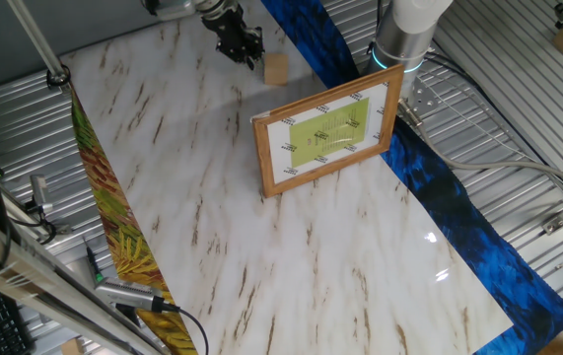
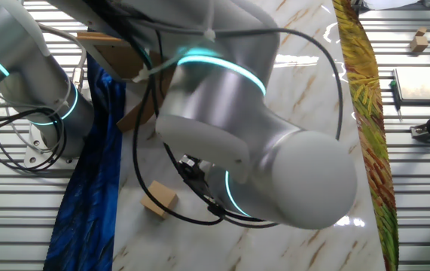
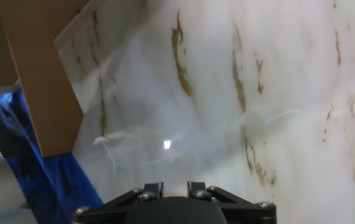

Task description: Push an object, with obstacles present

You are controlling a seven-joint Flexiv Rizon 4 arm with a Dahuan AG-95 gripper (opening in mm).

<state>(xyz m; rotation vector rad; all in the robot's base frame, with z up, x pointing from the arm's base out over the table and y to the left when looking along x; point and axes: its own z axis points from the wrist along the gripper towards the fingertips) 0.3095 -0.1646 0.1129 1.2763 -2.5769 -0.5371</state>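
From where I stand, the tool hangs low over the far corner of the marble surface, just beside the small wooden block. I see no clear contact between them. The fingers are a little apart: they are a dark cluster in one fixed view, but the hand view shows them at the bottom edge with a small gap between their tips. It has hold of nothing that I can see.

The block lies near the blue cloth that runs along the edge of the surface. The upright picture frame stands near it, further in, and I take that to be the obstacle. In the other fixed view the block sits under the arm, close to the cloth.

To do this push well, I would say the fingertips should come down almost to the marble and meet a flat face of the block squarely. A touch on a corner would likely spin it. The push should be slow and steady, along a line that passes clear of the frame, which looks easy to topple. The line should also keep the block off the cloth, where the raised edge could catch it and tip it.
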